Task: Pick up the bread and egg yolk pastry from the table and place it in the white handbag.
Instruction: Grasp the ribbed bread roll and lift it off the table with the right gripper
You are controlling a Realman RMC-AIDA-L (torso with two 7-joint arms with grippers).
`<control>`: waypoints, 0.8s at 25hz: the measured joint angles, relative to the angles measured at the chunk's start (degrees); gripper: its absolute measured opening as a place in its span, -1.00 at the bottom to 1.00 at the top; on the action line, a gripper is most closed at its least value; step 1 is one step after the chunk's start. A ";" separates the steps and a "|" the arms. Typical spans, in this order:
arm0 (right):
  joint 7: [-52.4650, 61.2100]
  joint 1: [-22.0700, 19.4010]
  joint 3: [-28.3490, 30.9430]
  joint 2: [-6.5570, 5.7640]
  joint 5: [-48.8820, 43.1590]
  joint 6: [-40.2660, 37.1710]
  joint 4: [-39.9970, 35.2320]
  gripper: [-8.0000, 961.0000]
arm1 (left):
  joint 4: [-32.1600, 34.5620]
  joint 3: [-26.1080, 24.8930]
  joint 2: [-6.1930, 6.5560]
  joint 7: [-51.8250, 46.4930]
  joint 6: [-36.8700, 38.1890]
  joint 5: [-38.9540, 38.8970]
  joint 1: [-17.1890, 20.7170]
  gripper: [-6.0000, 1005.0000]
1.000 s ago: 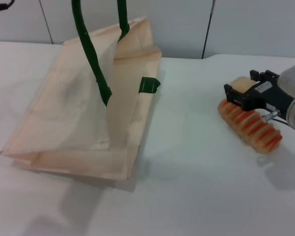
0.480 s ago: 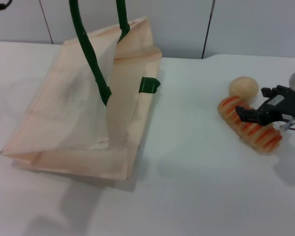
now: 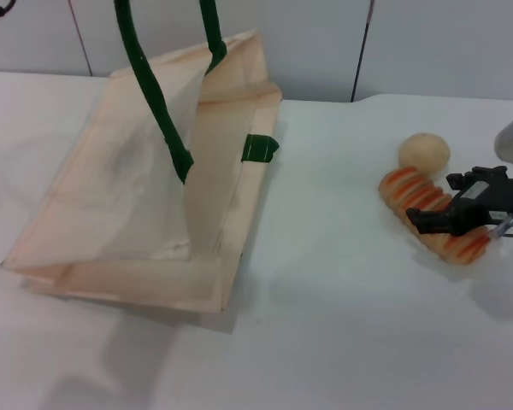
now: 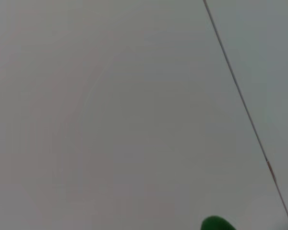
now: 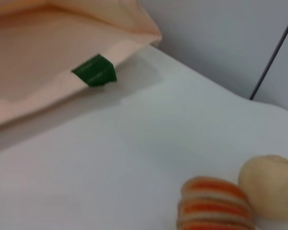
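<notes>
The white handbag (image 3: pixel 145 196) lies on the left half of the white surface (image 3: pixel 325 325), its mouth lifted open so that the upper fabric panel slopes upward. One dark green handle (image 3: pixel 158 102) rises out of the top of the head view, and a second green handle (image 3: pixel 212 34) runs up beside it. A small green tab (image 3: pixel 260 147) sticks out from the bag's right edge; the right wrist view shows the same tab (image 5: pixel 95 71) against the cream fabric. The part of the bag's interior that shows holds nothing; the deeper part is hidden by the panel.

The bread (image 3: pixel 427 213) lies on the right side of the surface, well apart from the bag, its orange and cream stripes facing up. The egg yolk pastry (image 3: pixel 424 151) sits just beside the loaf's far end, seemingly touching it; the right wrist view shows the ball (image 5: pixel 270 187) pressed against the striped end (image 5: pixel 215 201).

The right end effector (image 3: pixel 457 209) hangs over the near half of the bread, its black fingers spread apart on either side of the loaf and not clamped on it. The left end effector is not visible; its wrist camera shows only a plain pale wall with a thin dark seam (image 4: pixel 245 110) and a bit of green at the edge.

Behind the surface stands a light grey panelled wall (image 3: pixel 445 43) with dark vertical joints.
</notes>
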 joint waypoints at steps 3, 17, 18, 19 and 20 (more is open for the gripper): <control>0.88 1.39 0.05 0.00 -2.02 -0.19 1.81 0.82 | 0.00 0.16 0.00 0.00 0.00 0.00 -0.13 -0.75; 0.92 5.34 1.10 0.00 -3.38 1.95 10.99 0.83 | -0.08 1.08 0.00 0.00 -0.09 0.00 -0.11 -0.75; 0.92 5.34 1.10 0.00 -3.39 1.96 10.97 0.83 | -0.08 1.08 0.00 0.00 -0.09 0.06 -0.08 -0.75; 0.93 5.34 1.10 0.00 -3.40 1.96 10.90 0.83 | -0.10 1.11 0.00 0.00 -0.09 0.29 -0.03 -0.75; 0.94 5.34 1.10 0.00 -3.41 1.96 10.75 0.83 | -0.12 1.17 0.00 -0.01 -0.09 0.56 0.01 -0.75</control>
